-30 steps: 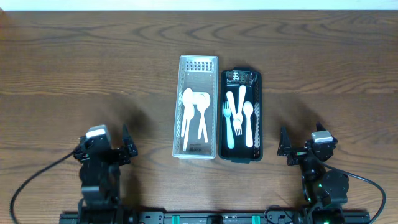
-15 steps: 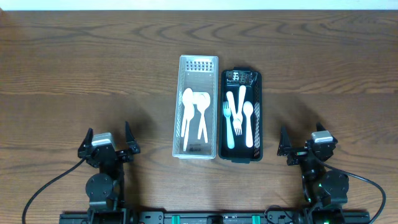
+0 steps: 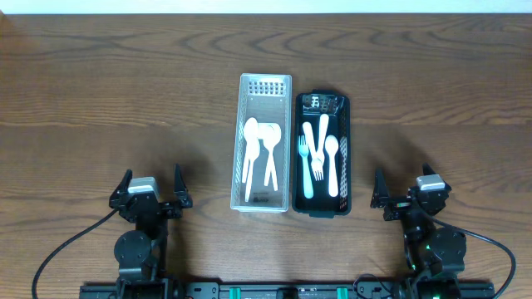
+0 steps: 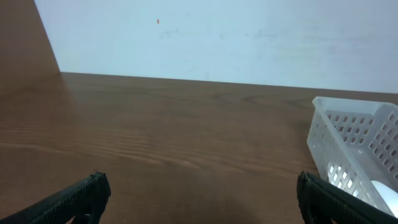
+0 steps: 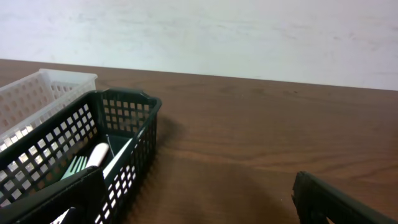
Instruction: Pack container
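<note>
A white perforated basket (image 3: 283, 141) stands at the table's middle with white spoons (image 3: 260, 149) lying in it. A dark green basket (image 3: 342, 149) stands against its right side, holding a white fork, spoons and other cutlery (image 3: 320, 158). My left gripper (image 3: 150, 186) is open and empty near the front edge, left of the white basket (image 4: 354, 143). My right gripper (image 3: 407, 189) is open and empty near the front edge, right of the dark green basket (image 5: 93, 134).
Bare wood-grain table surrounds the baskets on all sides. A pale wall runs along the table's far edge (image 4: 217, 37). The arm bases and a black rail sit at the front edge (image 3: 283, 291).
My left arm has drawn back towards the front edge and shifted slightly right, and its jaws have stayed open. The right arm and both baskets have not moved.
</note>
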Robot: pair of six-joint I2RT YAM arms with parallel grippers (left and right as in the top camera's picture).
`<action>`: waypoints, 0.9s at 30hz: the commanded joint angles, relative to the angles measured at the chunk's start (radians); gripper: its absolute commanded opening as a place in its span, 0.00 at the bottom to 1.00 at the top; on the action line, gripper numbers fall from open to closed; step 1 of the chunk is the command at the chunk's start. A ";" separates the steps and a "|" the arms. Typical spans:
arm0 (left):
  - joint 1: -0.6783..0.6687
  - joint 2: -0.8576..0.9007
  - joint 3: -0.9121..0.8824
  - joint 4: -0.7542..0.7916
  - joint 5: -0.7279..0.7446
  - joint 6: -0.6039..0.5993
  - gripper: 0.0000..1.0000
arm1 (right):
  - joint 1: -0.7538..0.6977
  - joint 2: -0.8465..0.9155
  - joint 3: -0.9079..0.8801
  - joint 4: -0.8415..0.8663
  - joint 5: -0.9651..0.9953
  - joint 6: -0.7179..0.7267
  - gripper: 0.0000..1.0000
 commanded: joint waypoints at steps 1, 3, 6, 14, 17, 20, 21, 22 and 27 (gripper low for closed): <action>-0.004 0.002 -0.020 -0.040 0.002 -0.008 0.98 | 0.013 0.000 -0.002 -0.004 -0.007 0.014 0.99; -0.004 0.005 -0.020 -0.040 0.002 -0.008 0.98 | 0.013 0.000 -0.002 -0.004 -0.007 0.014 0.99; -0.004 0.011 -0.020 -0.041 0.002 -0.008 0.98 | 0.013 0.000 -0.002 -0.004 -0.007 0.014 0.99; -0.004 0.014 -0.020 -0.041 0.002 -0.008 0.98 | 0.013 0.000 -0.002 -0.004 -0.007 0.014 0.99; -0.004 0.014 -0.020 -0.041 0.002 -0.008 0.98 | 0.013 0.000 -0.002 -0.004 -0.007 0.014 0.99; -0.004 0.014 -0.020 -0.041 0.002 -0.008 0.98 | 0.013 0.000 -0.002 -0.004 -0.007 0.014 0.99; -0.004 0.014 -0.020 -0.041 0.002 -0.008 0.98 | 0.013 0.000 -0.002 -0.004 -0.007 0.014 0.99; -0.004 0.014 -0.020 -0.041 0.002 -0.008 0.98 | 0.013 0.000 -0.002 -0.004 -0.007 0.014 0.99; -0.004 0.014 -0.020 -0.041 0.002 -0.008 0.98 | 0.013 0.000 -0.002 -0.004 -0.007 0.014 0.99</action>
